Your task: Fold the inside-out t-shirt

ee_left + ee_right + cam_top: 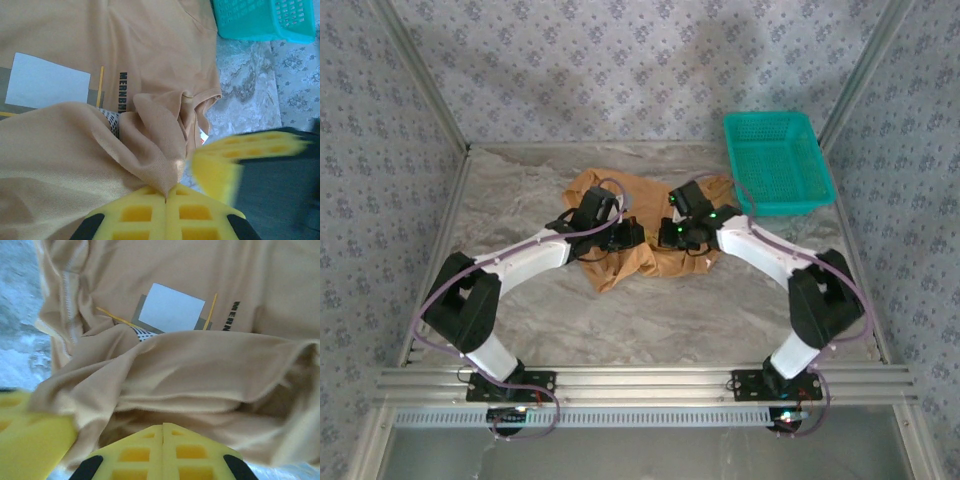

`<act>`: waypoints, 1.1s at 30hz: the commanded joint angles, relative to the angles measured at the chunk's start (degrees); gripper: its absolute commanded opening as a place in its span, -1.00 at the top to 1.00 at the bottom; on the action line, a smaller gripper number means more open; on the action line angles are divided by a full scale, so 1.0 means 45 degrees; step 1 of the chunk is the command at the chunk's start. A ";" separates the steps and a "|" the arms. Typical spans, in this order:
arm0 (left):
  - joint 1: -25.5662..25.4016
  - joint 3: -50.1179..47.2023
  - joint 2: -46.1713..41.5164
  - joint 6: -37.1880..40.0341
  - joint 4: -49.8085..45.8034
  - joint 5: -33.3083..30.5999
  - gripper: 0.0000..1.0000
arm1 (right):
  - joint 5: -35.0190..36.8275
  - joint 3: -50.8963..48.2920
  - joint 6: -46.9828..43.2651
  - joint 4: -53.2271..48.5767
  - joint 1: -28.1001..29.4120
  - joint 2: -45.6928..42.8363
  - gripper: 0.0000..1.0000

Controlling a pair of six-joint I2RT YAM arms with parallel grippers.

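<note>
Closest to us, the blocky yellow fingers (135, 215) of the left gripper (166, 197) are pressing tight together. A peak of the tan, orange-brown short-sleeved t-shirt (150, 60) of thin soft cloth is running down into the seam between them, so we are reading that as a pinch on the t-shirt. On the other wrist, the right gripper (163, 429) is likewise standing fully closed, its tips sitting under a hanging fold. Whether any cloth is caught there we cannot tell. From above, the t-shirt (655, 265) is lying rumpled at the far middle of the table, with the teal plastic lattice basket (790, 205) sitting just beside it at the far right.

We are judging the t-shirt to be light, limp and not slippery. It is likely to sag from any single pinch, and thin layers may come up together. We are expecting the best holds to be at seamed edges, such as the hem, collar or shoulder corners, one per gripper and well apart. A white rectangular print (170, 307) with black lettering is showing on the flat layer.

Underneath, the grey-and-white marbled tabletop (670, 320) is looking smooth and matte, offering room to spread. Blue-grey floral-patterned walls (640, 60) and aluminium frame rails (640, 380) are closing the cell in.
</note>
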 commanded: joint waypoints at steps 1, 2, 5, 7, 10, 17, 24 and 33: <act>0.0000 0.0178 -0.0792 -0.0063 -0.0140 -0.0247 1.00 | -0.0186 0.0893 0.0596 0.0688 0.0267 0.1708 1.00; -0.0011 0.0123 -0.0913 -0.0054 -0.0195 -0.0288 1.00 | -0.0161 0.1012 0.0708 0.0694 0.0253 0.2012 1.00; -0.0012 -0.0052 -0.1321 -0.0007 -0.0371 -0.0462 1.00 | 0.0824 0.0938 0.1118 0.0977 0.0205 0.2403 0.97; -0.0005 -0.0190 -0.1605 -0.0026 -0.0414 -0.0528 1.00 | 0.1657 0.0872 0.1430 0.1107 0.0104 0.2444 0.54; -0.0010 -0.0398 -0.1997 -0.0023 -0.0504 -0.0590 1.00 | 0.3220 0.0671 0.1820 0.1350 0.0018 0.2301 -0.26; -0.0012 -0.1415 -0.2659 -0.0175 -0.0313 -0.0618 1.00 | 0.4824 0.0854 0.2577 0.0881 -0.0234 0.2478 -0.68; -0.0001 -0.2767 -0.2898 -0.0268 -0.0008 -0.0761 1.00 | 0.5733 0.0361 0.2587 -0.0310 -0.0242 0.1603 -0.89; -0.0401 -0.3421 -0.2621 -0.0475 0.0668 -0.0753 1.00 | 0.5334 -0.1104 0.1902 -0.0490 0.0340 -0.0510 -0.74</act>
